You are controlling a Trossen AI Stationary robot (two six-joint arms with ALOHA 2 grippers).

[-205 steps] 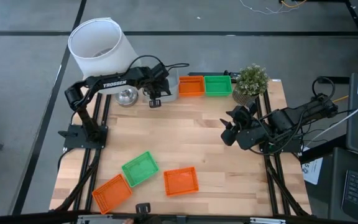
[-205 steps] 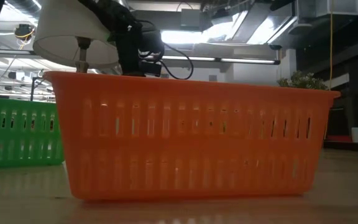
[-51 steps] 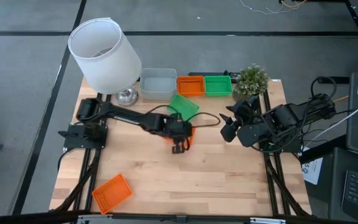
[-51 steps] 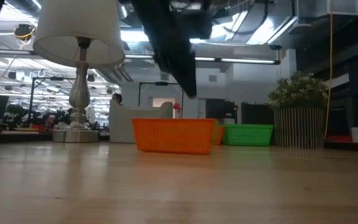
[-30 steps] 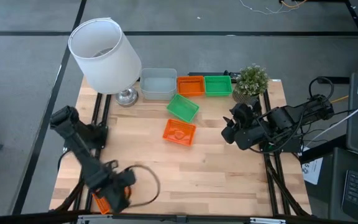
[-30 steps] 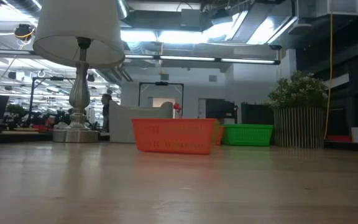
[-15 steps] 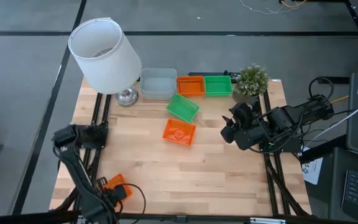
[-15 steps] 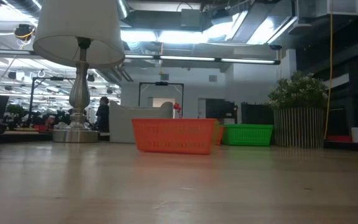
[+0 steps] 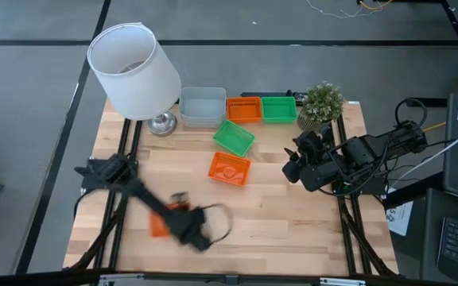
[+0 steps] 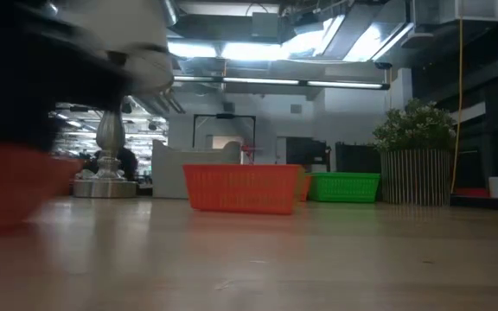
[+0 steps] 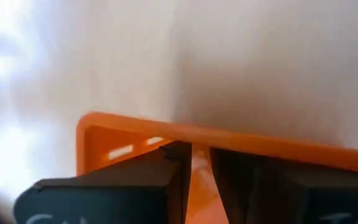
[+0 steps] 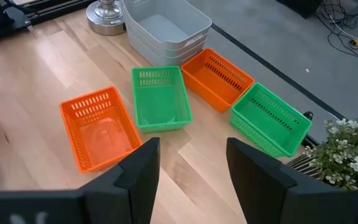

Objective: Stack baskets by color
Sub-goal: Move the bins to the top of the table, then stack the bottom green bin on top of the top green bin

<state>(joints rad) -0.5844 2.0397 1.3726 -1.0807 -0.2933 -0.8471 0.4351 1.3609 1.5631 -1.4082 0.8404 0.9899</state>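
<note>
Left gripper (image 11: 194,163): jaws nearly shut, pinching the rim of an orange basket (image 11: 135,140), carried above the table's front left part.
Right gripper (image 12: 187,163): jaws about half open, holding nothing, at the table's right edge.
Other baskets: grey stack (image 9: 202,107), orange (image 9: 244,109) and green (image 9: 278,108) along the back; green (image 9: 234,137) and orange (image 9: 229,168) mid-table.

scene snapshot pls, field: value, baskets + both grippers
grey baskets: stacked, far edge beside the lamp base
back row: orange basket, green basket
mid-table: loose green basket, loose orange basket, apart
left gripper: shut on the rim of a carried orange basket, near front-left of the table, blurred
right gripper: open, empty, at the right edge by the potted plant
</note>
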